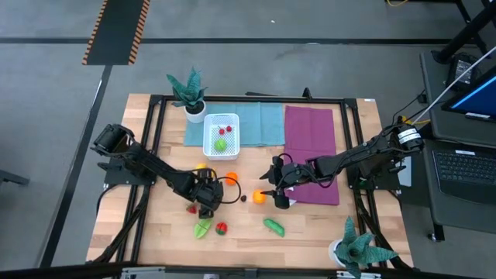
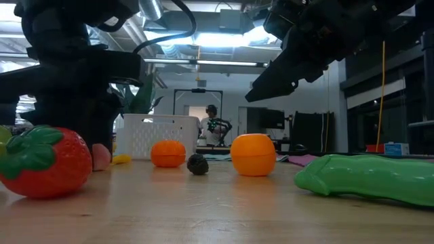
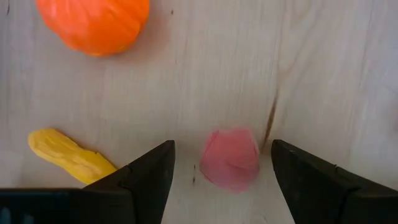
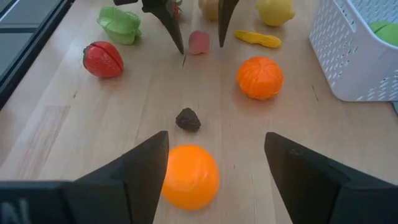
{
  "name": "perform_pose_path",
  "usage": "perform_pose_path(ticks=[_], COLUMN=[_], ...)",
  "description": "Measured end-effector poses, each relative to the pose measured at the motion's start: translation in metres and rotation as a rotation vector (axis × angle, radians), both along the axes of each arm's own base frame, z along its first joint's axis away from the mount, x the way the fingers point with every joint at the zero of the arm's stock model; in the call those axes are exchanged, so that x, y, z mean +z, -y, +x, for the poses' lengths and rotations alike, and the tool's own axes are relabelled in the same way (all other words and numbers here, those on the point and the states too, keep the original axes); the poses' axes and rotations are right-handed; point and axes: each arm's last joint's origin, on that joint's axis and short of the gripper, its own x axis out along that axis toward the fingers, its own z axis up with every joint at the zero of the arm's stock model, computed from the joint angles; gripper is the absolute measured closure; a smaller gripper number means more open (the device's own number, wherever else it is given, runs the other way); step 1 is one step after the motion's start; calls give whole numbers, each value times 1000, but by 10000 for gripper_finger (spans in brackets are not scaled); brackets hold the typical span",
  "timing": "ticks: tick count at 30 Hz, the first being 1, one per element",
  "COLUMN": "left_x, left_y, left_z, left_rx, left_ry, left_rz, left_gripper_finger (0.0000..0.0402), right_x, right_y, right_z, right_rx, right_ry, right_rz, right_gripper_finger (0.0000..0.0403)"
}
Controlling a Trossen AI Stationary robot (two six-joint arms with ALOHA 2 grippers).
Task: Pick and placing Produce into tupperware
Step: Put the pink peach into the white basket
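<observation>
The wooden bench (image 1: 155,232) carries the white perforated tupperware (image 1: 222,137) at its far centre, holding a green piece and small red pieces. The left pincer (image 3: 221,180) is spread, straddling a pink piece (image 3: 230,158) on the bench. The right pincer (image 4: 214,171) is spread well above an orange (image 4: 189,176). A dark lump (image 4: 188,119) lies just beyond the orange.

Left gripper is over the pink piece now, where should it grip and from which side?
Straight down from above: the pink piece sits low on the wood between the open left gripper fingers. Close across its rounded middle; the yellow piece lies clear to one side.
</observation>
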Motion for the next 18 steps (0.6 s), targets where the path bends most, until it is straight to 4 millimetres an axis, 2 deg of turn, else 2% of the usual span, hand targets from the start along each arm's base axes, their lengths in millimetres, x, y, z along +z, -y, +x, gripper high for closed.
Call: perform_pose_path(ticks=[6, 18], left_x=[0, 0], left_y=[0, 0], left_z=[0, 0], left_rx=[0, 1], left_ry=[0, 0], left_rz=[0, 0], left_gripper_finger=[167, 282], right_x=[0, 0], right_y=[0, 0], right_z=[0, 0], right_rx=[0, -1], right_ry=[0, 0], right_rz=[0, 0], right_gripper_finger=[136, 136])
